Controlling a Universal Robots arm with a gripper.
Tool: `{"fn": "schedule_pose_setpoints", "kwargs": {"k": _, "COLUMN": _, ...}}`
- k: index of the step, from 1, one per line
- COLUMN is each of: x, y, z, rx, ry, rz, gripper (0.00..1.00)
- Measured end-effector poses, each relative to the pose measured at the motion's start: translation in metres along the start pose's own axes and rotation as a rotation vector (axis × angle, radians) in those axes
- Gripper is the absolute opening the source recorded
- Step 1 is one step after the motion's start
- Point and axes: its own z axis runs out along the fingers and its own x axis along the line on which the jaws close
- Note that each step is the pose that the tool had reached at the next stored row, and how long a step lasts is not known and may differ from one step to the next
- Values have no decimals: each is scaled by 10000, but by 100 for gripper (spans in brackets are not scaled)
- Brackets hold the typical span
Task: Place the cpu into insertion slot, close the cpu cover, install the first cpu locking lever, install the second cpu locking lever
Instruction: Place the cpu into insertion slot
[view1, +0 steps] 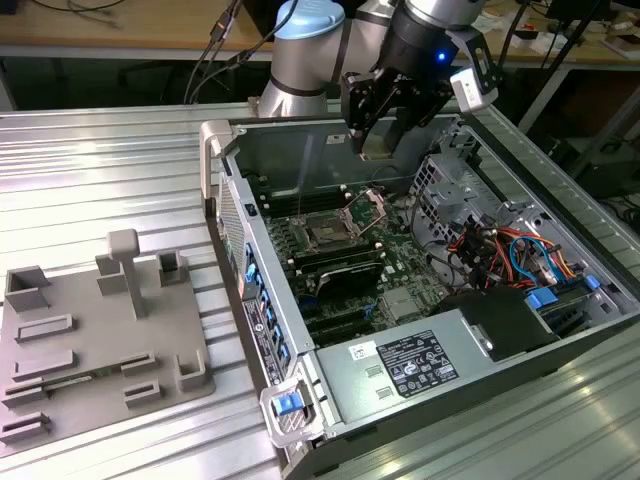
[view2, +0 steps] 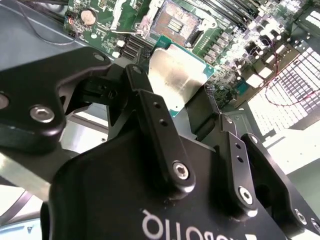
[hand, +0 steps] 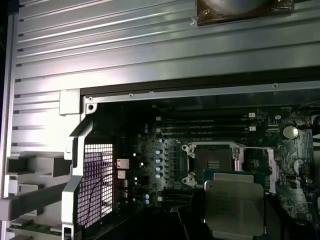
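Observation:
My gripper (view1: 380, 143) hangs over the back part of the open computer case, shut on the cpu (view1: 379, 146), a small flat silvery square. In both wrist views the cpu (view2: 175, 75) (hand: 234, 207) sits between the black fingers (view2: 155, 125), above the board. The insertion slot (view1: 328, 233) (view2: 172, 22) (hand: 212, 162) lies on the green motherboard (view1: 400, 300), below the gripper and nearer the case's front. Its dark centre is bare. The cpu cover (view1: 367, 207) stands raised at the slot's right edge.
Long black memory slots (view1: 340, 265) run beside the socket. A drive cage with coloured cables (view1: 500, 250) and the power supply (view1: 420, 365) take up the exterior view's right of the case. A grey fixture plate (view1: 90, 340) lies on the ribbed metal table (view1: 100, 180).

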Motion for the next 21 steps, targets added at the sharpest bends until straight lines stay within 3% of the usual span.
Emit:
{"fn": "schedule_pose_setpoints", "kwargs": {"k": 2, "x": 54, "y": -1, "z": 2, "rx": -2, "ry": -9, "rz": 112, "gripper": 55}}
{"fn": "schedule_pose_setpoints", "kwargs": {"k": 17, "x": 80, "y": -5, "z": 28, "rx": -38, "ry": -177, "rz": 1988, "gripper": 55}}
{"fn": "schedule_pose_setpoints", "kwargs": {"k": 21, "x": 81, "y": -5, "z": 28, "rx": -39, "ry": -179, "rz": 2007, "gripper": 55}}
